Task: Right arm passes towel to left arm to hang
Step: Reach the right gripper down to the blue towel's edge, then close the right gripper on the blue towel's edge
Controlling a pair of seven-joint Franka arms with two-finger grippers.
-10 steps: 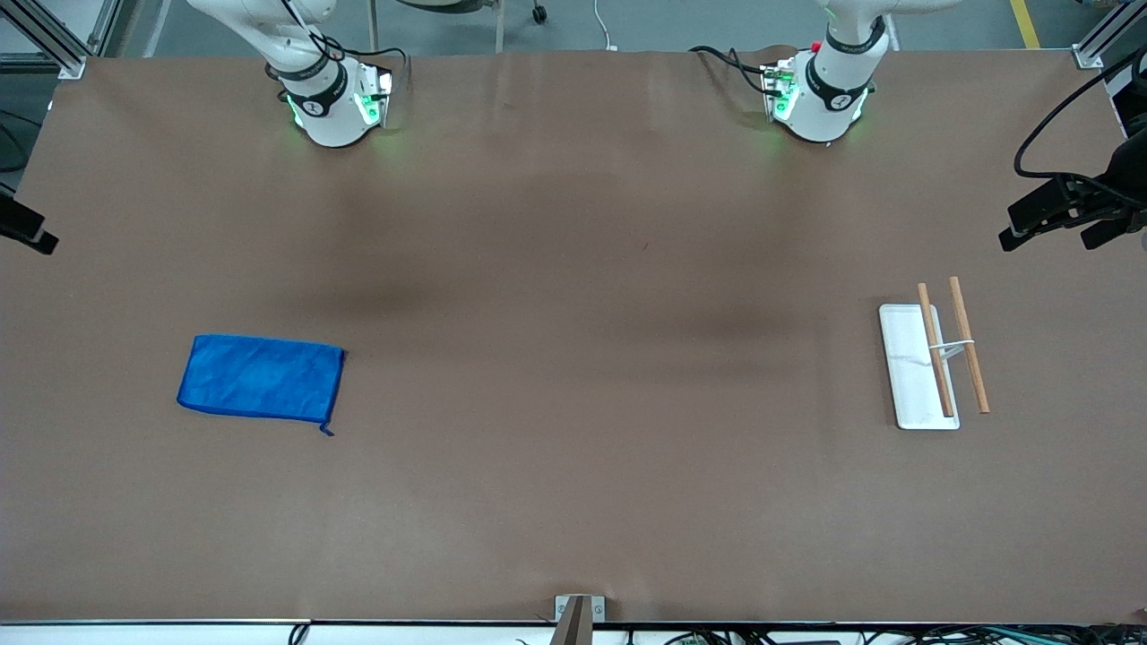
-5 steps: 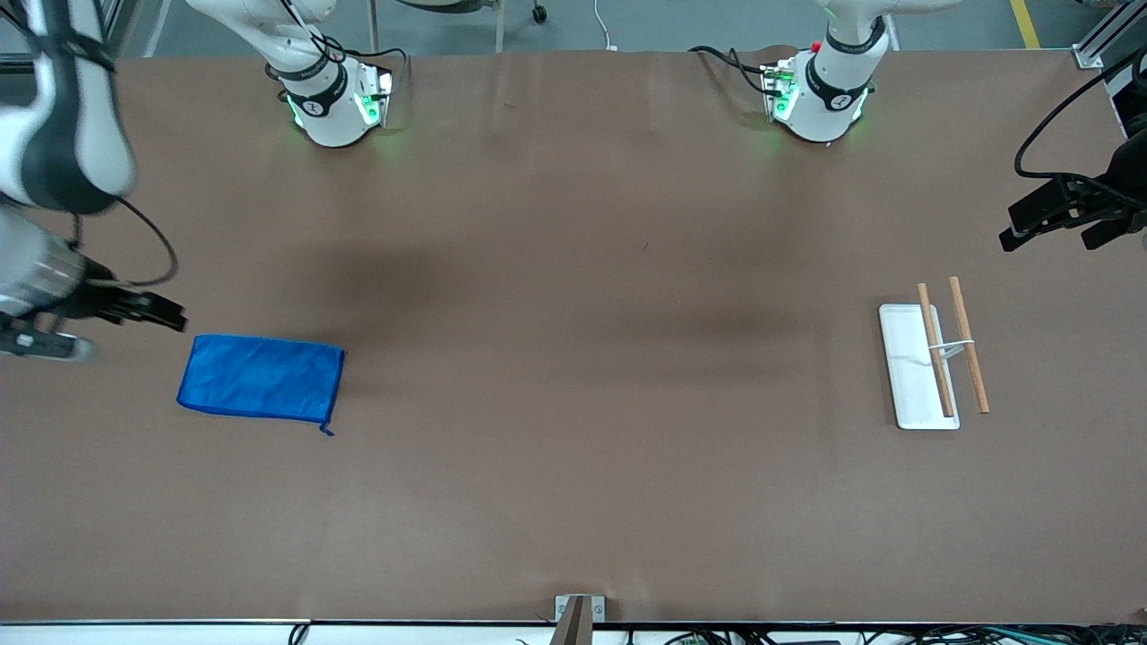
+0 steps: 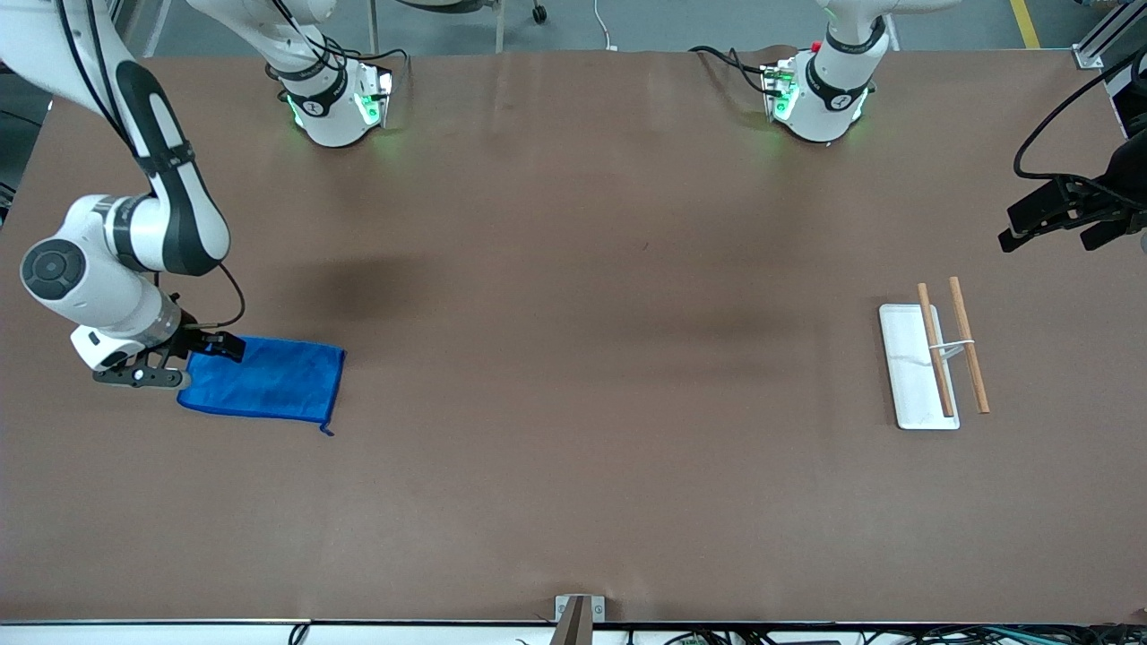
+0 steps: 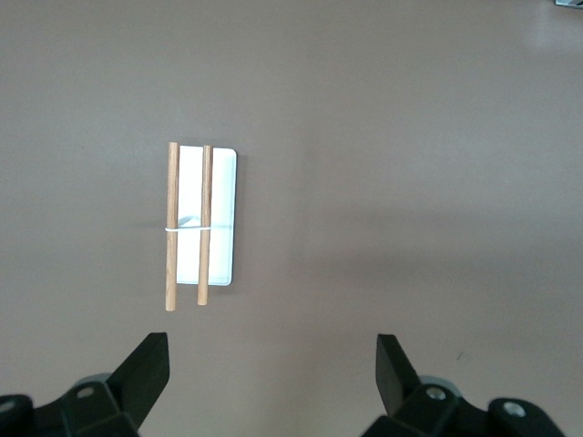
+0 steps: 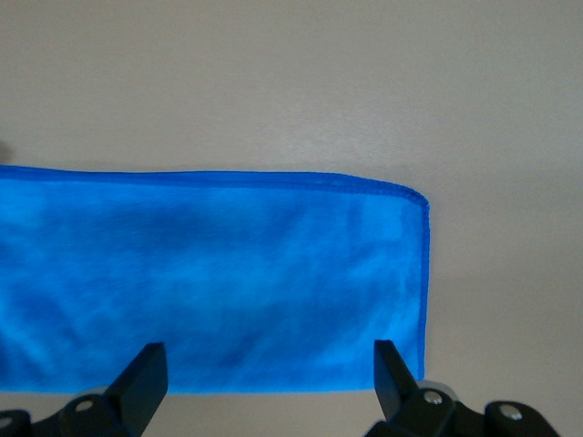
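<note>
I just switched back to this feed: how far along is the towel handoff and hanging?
Nothing is finished: the towel lies flat on the table. In hand: the right end effector is open over the towel's edge toward the right arm's end, not gripping. The left end effector waits open above the rack with two wooden bars. Left: grasp, lift, pass to the left arm, hang.
</note>
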